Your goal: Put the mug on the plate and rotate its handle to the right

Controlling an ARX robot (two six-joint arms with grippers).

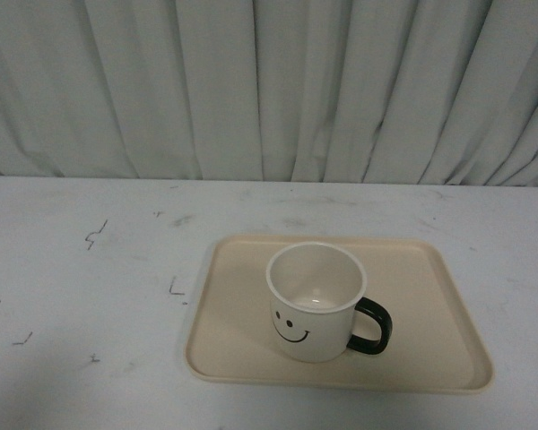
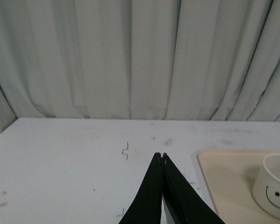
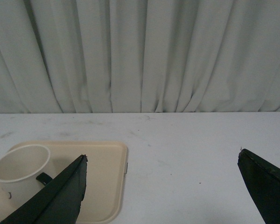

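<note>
The cream-white mug (image 1: 315, 301) stands upright on the beige plate (image 1: 430, 305), smiley face toward the camera. Its black handle (image 1: 373, 325) points to the right. Neither arm shows in the front view. In the left wrist view my left gripper (image 2: 161, 155) is shut with nothing in it, hanging over bare table beside the plate (image 2: 228, 179) and apart from the mug (image 2: 273, 192). In the right wrist view my right gripper (image 3: 162, 157) is wide open and empty, over the table by the plate's (image 3: 107, 172) edge, with the mug (image 3: 19, 167) and a bit of handle (image 3: 43, 178) off to one side.
The white table (image 1: 90, 296) carries a few small dark scuff marks (image 1: 94, 235). A pleated grey-white curtain (image 1: 269, 90) hangs along the table's far edge.
</note>
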